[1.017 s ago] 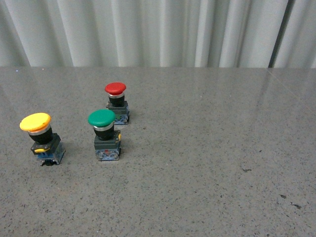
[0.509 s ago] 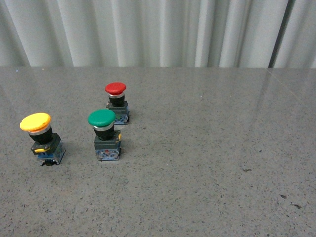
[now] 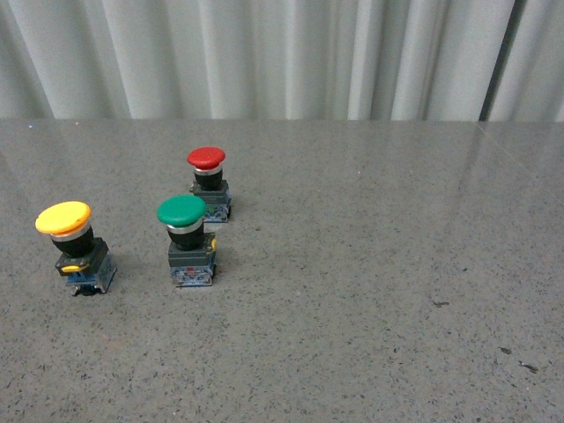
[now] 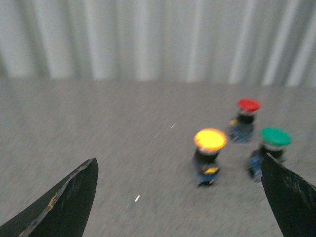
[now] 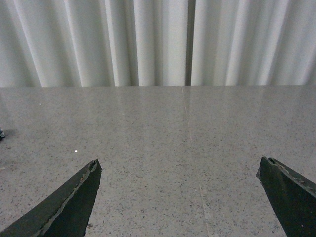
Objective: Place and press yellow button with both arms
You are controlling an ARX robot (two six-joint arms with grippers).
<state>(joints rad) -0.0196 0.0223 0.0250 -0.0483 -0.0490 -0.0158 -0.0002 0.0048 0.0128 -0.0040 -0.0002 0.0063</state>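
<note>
As seen from the wrist cameras, the left gripper (image 4: 178, 160) has its jaws spread wide above the grey speckled table (image 3: 370, 264), and the right gripper (image 5: 178, 162) is released the same way. Ahead of the left gripper, the yellow button (image 3: 75, 249) stands on its base at the table's left side. The green button (image 3: 187, 242) stands near it on its right, apart from it. The red button (image 3: 210, 183) stands just behind the green one. A white pleated curtain (image 3: 282, 57) hangs beyond the table.

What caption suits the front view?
Yellow button, green button and red button sit grouped on the left of a grey table.
</note>
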